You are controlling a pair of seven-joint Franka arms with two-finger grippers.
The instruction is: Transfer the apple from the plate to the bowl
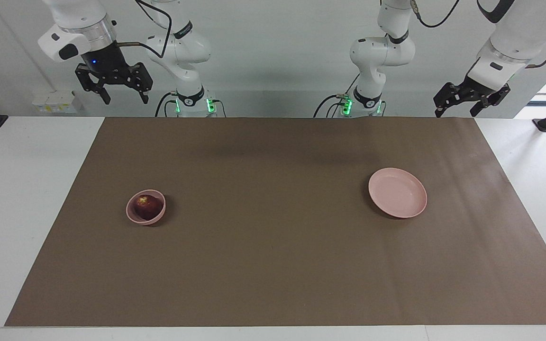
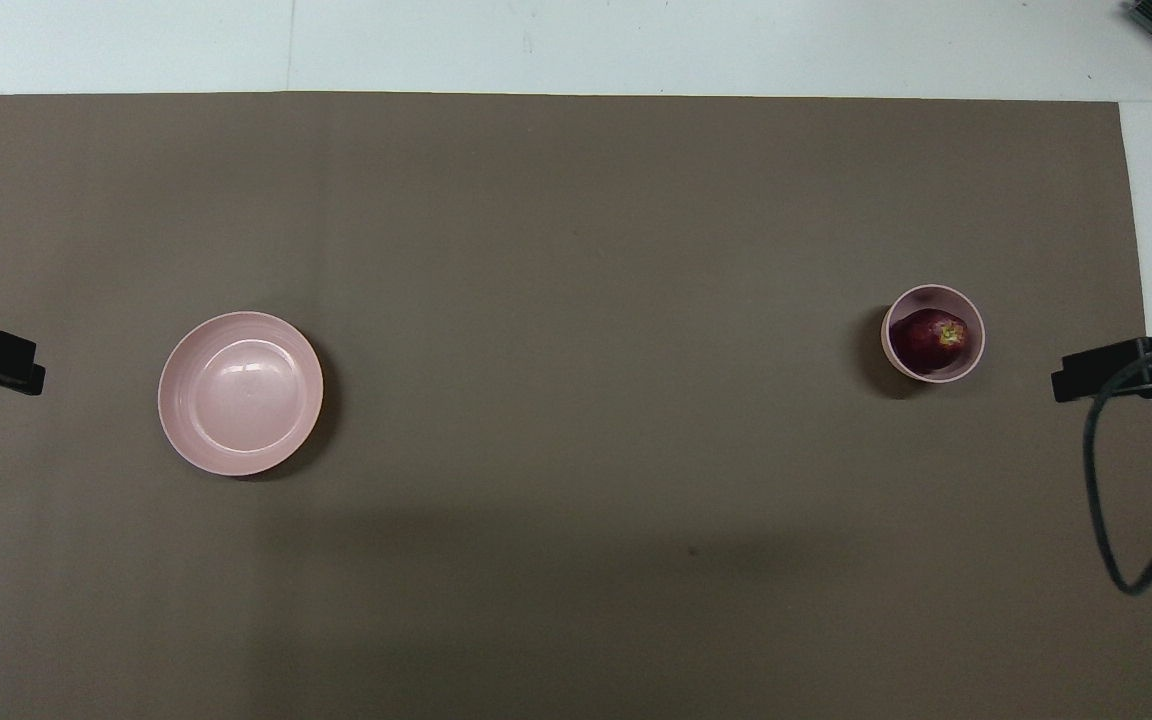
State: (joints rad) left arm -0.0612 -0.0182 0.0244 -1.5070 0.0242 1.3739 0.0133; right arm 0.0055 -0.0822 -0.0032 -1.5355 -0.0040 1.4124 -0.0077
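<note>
The apple (image 1: 146, 204) is sitting in the bowl (image 1: 133, 216), well below my right gripper (image 1: 122, 97), hanging spread and empty. My left gripper (image 1: 457, 110) is waiting spread, above the plate (image 1: 413, 210).

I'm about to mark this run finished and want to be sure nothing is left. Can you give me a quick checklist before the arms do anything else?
1. Apple inside the bowl: ok.
2. Plate holds nothing: ok.
3. Bowl upright on the brown mat: ok.
4. Right tool open, holding nothing, raised well above the table: ok.
5. Left tool open, holding nothing, raised at its own end of the table: ok.
</note>
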